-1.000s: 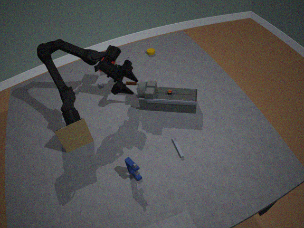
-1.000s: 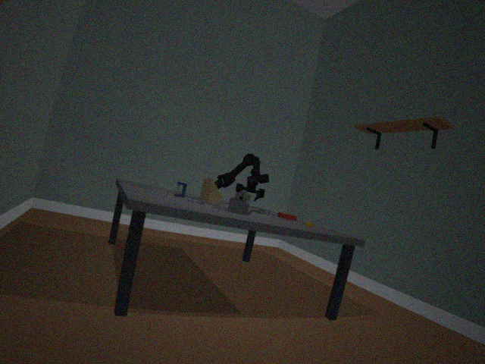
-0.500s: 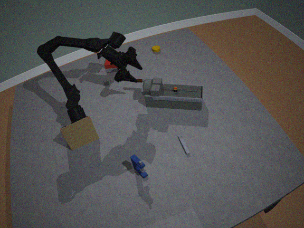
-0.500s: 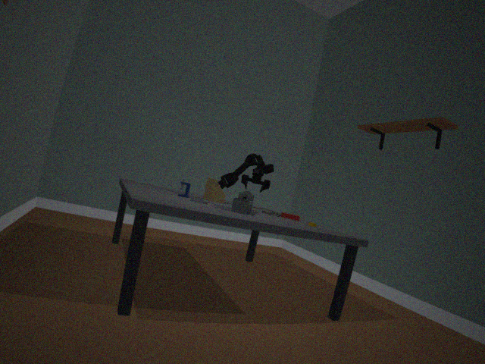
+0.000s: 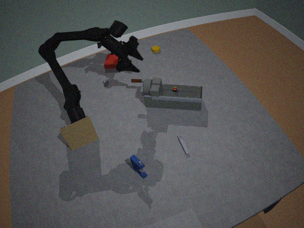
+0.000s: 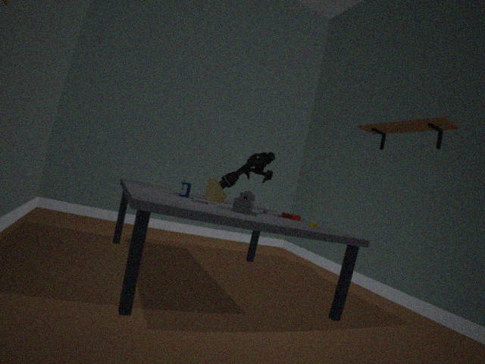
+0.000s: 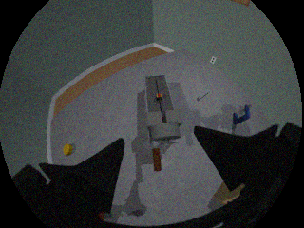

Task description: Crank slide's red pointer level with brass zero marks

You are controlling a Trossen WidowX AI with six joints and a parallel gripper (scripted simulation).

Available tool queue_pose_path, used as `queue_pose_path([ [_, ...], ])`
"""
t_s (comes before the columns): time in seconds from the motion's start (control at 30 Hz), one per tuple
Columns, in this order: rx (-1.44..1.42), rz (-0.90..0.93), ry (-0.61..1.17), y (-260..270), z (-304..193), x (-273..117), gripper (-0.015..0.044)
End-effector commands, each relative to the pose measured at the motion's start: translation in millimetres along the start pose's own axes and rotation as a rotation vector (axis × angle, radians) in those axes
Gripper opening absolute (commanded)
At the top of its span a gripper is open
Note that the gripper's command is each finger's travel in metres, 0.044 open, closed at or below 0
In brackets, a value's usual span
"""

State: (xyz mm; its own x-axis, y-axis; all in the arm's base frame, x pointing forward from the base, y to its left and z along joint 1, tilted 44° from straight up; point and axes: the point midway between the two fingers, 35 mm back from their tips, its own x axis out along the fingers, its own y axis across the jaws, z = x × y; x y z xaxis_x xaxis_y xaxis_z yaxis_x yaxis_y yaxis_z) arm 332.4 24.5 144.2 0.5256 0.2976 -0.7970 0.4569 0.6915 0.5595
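Observation:
The grey machine (image 5: pixel 173 104) (image 6: pixel 242 205) (image 7: pixel 153 102) stands on the table, with a rounded housing at its handle end. Its crank handle (image 5: pixel 136 80) (image 7: pixel 157 160) is a brown grip sticking out beyond the housing. The red pointer (image 5: pixel 175 88) (image 7: pixel 159 96) shows on the slide along the machine's top. The brass zero marks are too small to tell apart from the pointer, so I cannot tell whether it is exactly level. My gripper (image 5: pixel 141 65) (image 7: pixel 160 136) is wide open and empty. It is raised above the handle and clear of it.
A red block (image 5: pixel 111 61) (image 6: pixel 291 216) and a yellow disc (image 5: pixel 155 49) (image 6: pixel 313 224) (image 7: pixel 67 149) lie on the handle's far side. A blue clamp-like object (image 5: pixel 137 165) (image 6: pixel 186 189) (image 7: pixel 241 116) and a pale bar (image 5: pixel 183 145) lie on the near side. The arm's base bears a tan block (image 5: pixel 80 133).

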Motion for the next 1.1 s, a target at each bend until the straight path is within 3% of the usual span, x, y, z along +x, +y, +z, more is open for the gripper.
queue_pose_path([
  [0.0,-0.053,0.020,0.044,-8.2,11.9,13.2,0.0440],
  [0.4,-0.303,0.191,0.111,-37.5,51.9,50.5,0.0440],
  [0.77,-0.514,0.378,0.067,-76.9,83.9,75.5,0.0440],
  [1.07,-0.517,0.381,0.066,-76.3,56.5,107.9,0.0440],
])
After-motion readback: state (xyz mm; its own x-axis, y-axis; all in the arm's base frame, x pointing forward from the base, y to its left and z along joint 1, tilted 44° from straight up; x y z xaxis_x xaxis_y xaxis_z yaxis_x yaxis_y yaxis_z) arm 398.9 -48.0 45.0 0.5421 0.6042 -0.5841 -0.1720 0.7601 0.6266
